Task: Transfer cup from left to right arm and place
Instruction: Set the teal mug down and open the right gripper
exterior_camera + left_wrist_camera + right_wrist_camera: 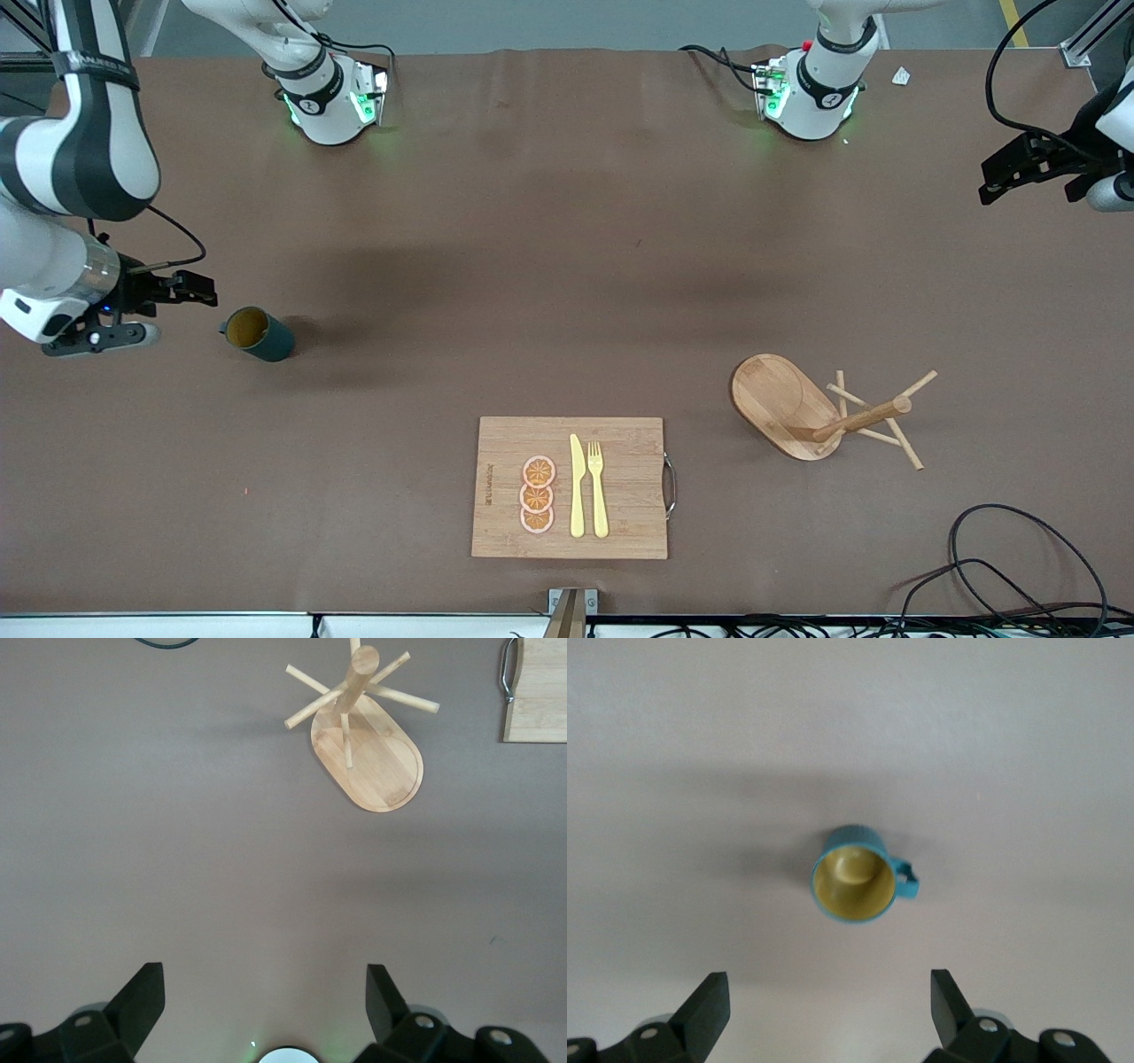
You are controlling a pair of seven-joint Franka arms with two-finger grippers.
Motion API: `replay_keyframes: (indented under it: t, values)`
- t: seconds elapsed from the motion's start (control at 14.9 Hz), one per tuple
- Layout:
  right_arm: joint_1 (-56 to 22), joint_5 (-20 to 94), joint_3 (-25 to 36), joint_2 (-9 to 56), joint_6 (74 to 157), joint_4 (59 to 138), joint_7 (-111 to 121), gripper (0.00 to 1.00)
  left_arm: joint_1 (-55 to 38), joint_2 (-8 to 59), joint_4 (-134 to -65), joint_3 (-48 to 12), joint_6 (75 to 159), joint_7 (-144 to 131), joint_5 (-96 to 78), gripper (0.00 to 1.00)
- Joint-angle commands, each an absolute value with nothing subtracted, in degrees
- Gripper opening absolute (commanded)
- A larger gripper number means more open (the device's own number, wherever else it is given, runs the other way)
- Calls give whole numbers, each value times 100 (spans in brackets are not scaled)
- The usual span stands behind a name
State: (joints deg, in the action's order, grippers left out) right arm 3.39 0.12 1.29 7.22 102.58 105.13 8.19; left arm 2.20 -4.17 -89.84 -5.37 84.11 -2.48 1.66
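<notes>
The cup (257, 333) is a dark teal mug with a tan inside. It stands upright on the brown table toward the right arm's end. In the right wrist view it (855, 884) shows mouth up with its small handle to one side. My right gripper (190, 291) is open and empty beside the cup, apart from it, and in its own view (828, 1005) the cup lies ahead of the spread fingers. My left gripper (999, 177) is open and empty above the table's edge at the left arm's end, and its own view (266, 1005) shows only bare table between the fingers.
A wooden mug tree (802, 408) on an oval base stands toward the left arm's end; it also shows in the left wrist view (368, 735). A wooden cutting board (620, 523) with a yellow knife, a yellow fork and orange slices lies near the front edge. Cables (1019, 567) lie at the front corner.
</notes>
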Motion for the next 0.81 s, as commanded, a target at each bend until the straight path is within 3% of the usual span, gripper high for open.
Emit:
replay_keyframes:
  t: [0.0,0.34,0.74]
  values:
    - [360,158,123,712,9582,9882,334,100,202,-466,-8912,-580,8402,-185,176,100]
    - [177,18,114,756,8650,8729,334,100,202,-483,-8974,-852,8551,-167,97,100]
    - [228,-70,132,791,8631,8552,387,100,193,-483,-8974,-888,8596,-158,-8,100]
